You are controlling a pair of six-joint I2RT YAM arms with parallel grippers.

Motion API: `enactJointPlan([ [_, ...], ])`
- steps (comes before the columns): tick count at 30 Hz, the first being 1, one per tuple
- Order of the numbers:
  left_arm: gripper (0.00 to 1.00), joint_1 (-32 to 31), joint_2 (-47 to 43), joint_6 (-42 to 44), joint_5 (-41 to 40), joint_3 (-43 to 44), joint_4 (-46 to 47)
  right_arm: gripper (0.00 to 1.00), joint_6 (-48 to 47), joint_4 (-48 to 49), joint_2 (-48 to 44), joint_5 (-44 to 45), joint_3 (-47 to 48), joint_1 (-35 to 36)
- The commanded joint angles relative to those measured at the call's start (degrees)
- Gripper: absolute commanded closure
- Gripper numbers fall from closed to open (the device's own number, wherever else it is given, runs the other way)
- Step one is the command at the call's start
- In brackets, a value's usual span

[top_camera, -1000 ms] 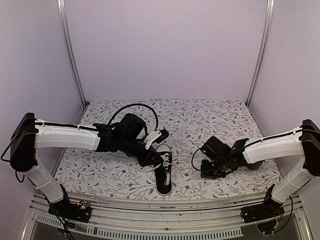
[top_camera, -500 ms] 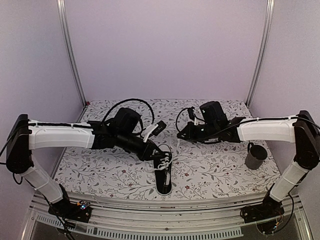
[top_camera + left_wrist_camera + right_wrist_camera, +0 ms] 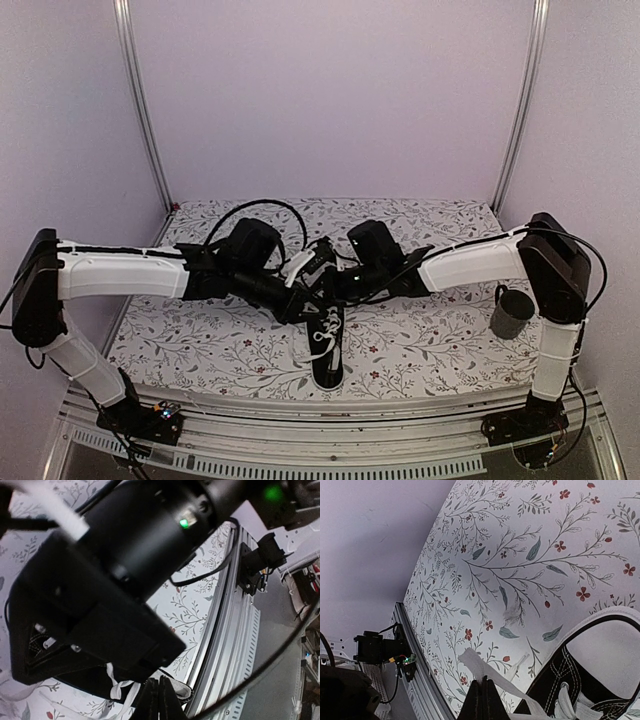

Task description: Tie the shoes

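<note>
Black canvas sneaker (image 3: 328, 362), white rubber sole, sat mid-worktop (image 3: 430, 345) close to the near edge, toe away from it. Left gripper (image 3: 303, 306) and right gripper (image 3: 336, 288) met over its lacing; glossy dark mug (image 3: 512, 316) stood by the right edge. Judged step: gathering lace ends for the first cross. Next move needs both strands pulled apart without slipping.

Left wrist view: fingers together, flat woven white lace (image 3: 118, 687) just beside them, pinch not confirmable.

Right wrist view: fingers closed, apparently nipping the limp lace over the floral print.
</note>
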Motion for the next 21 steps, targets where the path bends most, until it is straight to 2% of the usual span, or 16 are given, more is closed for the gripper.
enactJointPlan([
  [1,0.92,0.15,-1.69,-2.99,-8.06,-3.18,0.64,0.98,0.06,2.62,-1.97,2.5,-0.67,-0.27],
  [4,0.72,-1.26,-5.5,-8.9,-9.82,-9.65,8.19,0.98,0.59,2.38,-3.89,5.33,-3.42,-0.34],
  [6,0.67,-2.44,-6.92,-12.08,-11.62,-13.14,12.15,0.98,0.74,2.07,-4.75,6.2,-4.45,-0.44],
  [11,0.65,-7.36,-5.59,-18.26,-17.85,-14.39,13.77,0.98,0.97,1.65,-5.9,7.76,-6.14,-0.43],
  [16,0.63,-9.71,-3.51,-26.37,-19.01,-16.14,16.6,0.98,1.45,1.65,-7.39,9.33,-7.71,-0.47],
  [21,0.58,-10.42,-1.94,-29.12,-18.62,-16.85,19.07,0.98,1.45,1.65,-8.49,9.85,-8.38,-0.57],
])
